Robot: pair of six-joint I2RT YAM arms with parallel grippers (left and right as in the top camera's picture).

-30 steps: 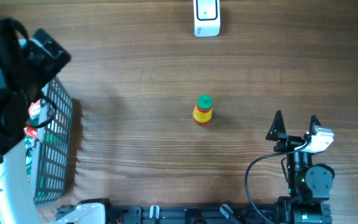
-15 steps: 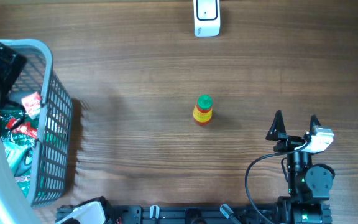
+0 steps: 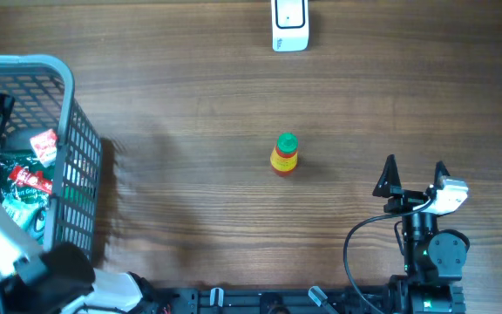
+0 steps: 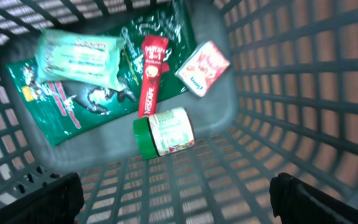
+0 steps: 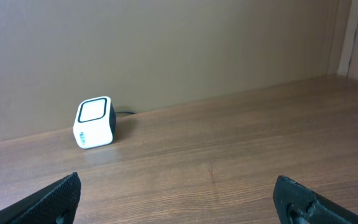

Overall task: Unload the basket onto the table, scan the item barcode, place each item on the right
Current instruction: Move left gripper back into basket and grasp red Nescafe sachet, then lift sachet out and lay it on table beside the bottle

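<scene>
Since the earlier frames, the left arm has been drawn down to the lower left of the overhead view, so the grey mesh basket (image 3: 84, 166) at the left edge is now only partly covered. The right arm is unchanged.

The small bottle (image 3: 284, 154) is seen standing at the centre of the wooden table (image 3: 190, 105), untouched. It has a green cap and a yellow body with a red band. The white scanner (image 3: 290, 24) is set at the top edge, well apart from it.

In the basket, as shown in the left wrist view, lie:
- a dark green packet (image 4: 61, 102)
- a pale green packet (image 4: 79, 57) lying on top of it
- a red sachet (image 4: 152, 74) marked "NESCAFE 3in1"
- a small red-and-white carton (image 4: 202, 67)
- a jar (image 4: 165, 132) with a green lid and a white label, lying on its side

The other print is too blurred to be read.

The left gripper (image 4: 179, 196) is held over the basket with its fingers wide apart and nothing in them. The right gripper (image 3: 415, 170), at the lower right, is likewise spread and empty.
</scene>
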